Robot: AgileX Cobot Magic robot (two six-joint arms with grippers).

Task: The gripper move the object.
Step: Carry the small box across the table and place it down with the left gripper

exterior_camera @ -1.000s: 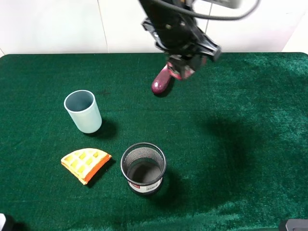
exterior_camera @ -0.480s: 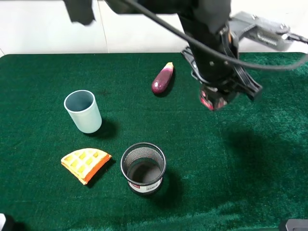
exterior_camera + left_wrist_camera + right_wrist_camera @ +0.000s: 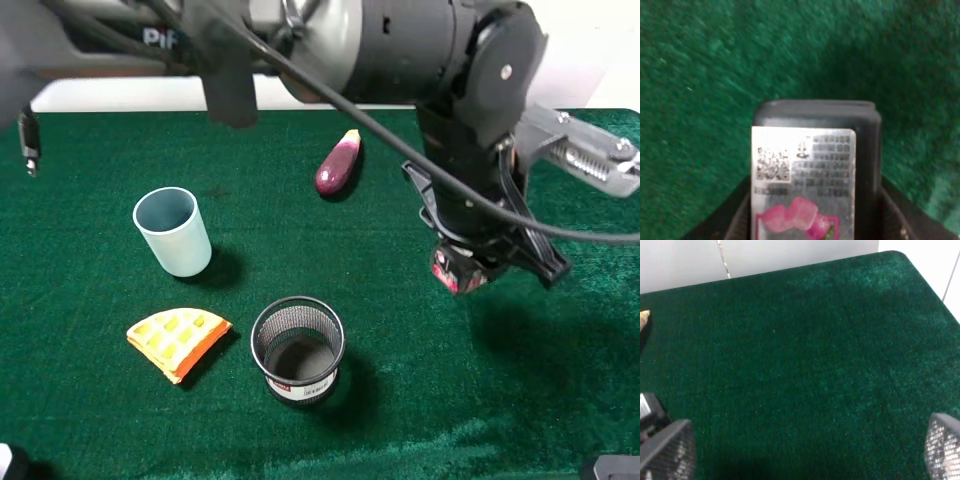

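From the high camera, the left gripper (image 3: pixel 468 272) sits right of centre in the frame at the end of a bulky grey-and-black arm that reaches across from the upper left. Its jaws are clamped on the object (image 3: pixel 452 272), a small black box whose red-marked end faces the camera. The box looks to be off the green cloth (image 3: pixel 90 150), with a dark shadow on the cloth to its lower right. A purple eggplant (image 3: pixel 338 165) lies above and left of the gripper, well apart from it. At left stands a pale blue cup (image 3: pixel 172 232), with an orange waffle wedge (image 3: pixel 178 342) below it. A black mesh pen holder (image 3: pixel 298 350) stands at lower centre. In the left wrist view the object fills the middle, its white label showing a square code, lines of print and pink cubes. Dark fingers (image 3: pixel 892 210) press against both its sides, over blurred green cloth. In the right wrist view the right gripper (image 3: pixel 805 452) has its jaws spread wide, its mesh-textured pads (image 3: pixel 665 450) far apart over bare cloth.
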